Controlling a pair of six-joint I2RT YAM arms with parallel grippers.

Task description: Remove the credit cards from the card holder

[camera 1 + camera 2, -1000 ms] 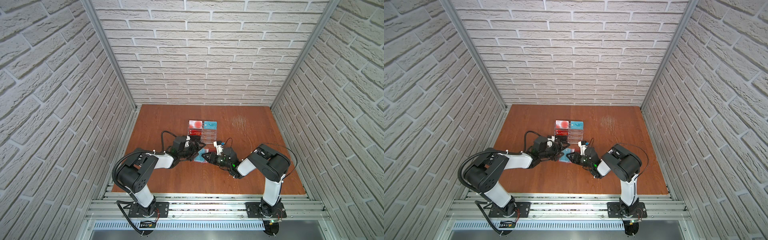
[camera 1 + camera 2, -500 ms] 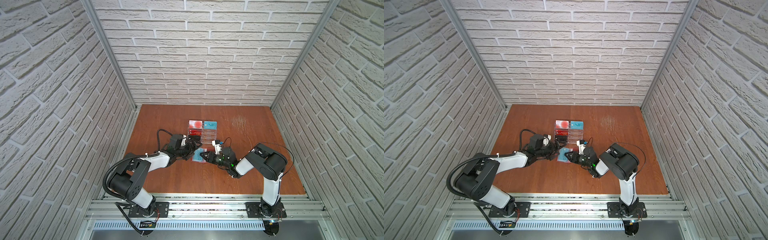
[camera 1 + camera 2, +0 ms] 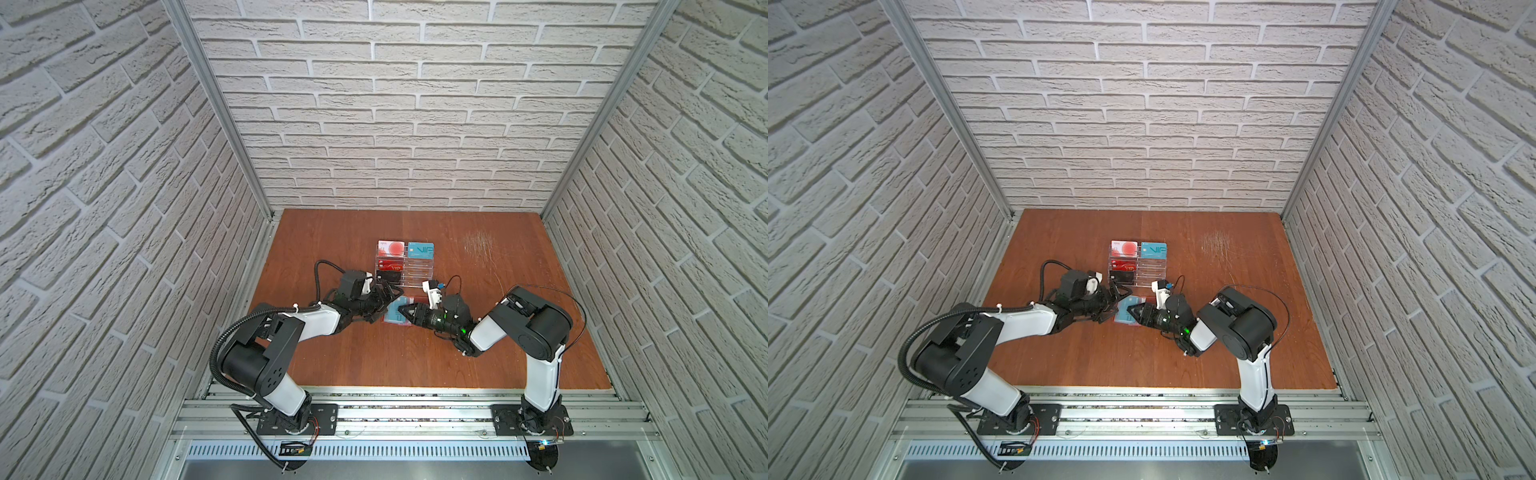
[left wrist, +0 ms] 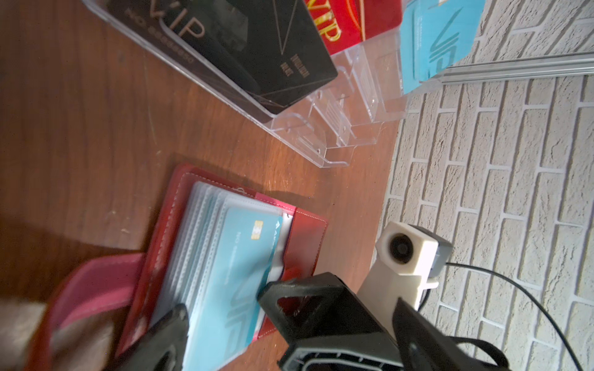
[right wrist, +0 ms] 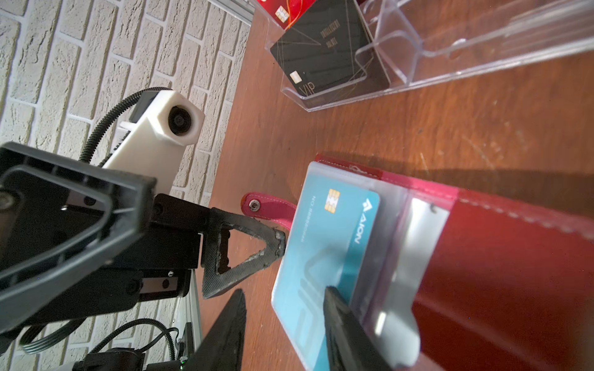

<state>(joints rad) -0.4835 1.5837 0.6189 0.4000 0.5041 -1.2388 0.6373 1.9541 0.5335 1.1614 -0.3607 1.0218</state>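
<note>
Contents of the lower sleeves [image 4: 196,225] beneath the teal card [image 5: 324,244] are hidden. The card holder [image 5: 501,263] lies opened under the right gripper [image 3: 402,309] — half-spread, one finger [image 5: 345,324] apparently pressed on it. The left gripper [image 3: 385,302] is held wide, empty, beside it; its elbow [image 3: 266,332] has been swung outward since.

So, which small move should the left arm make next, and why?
Probably close the left pincer on the free edge of the teal card and pull. It hangs open beside that edge, the card seems partly out of the card holder, and the right pincer rests on that holder.
</note>
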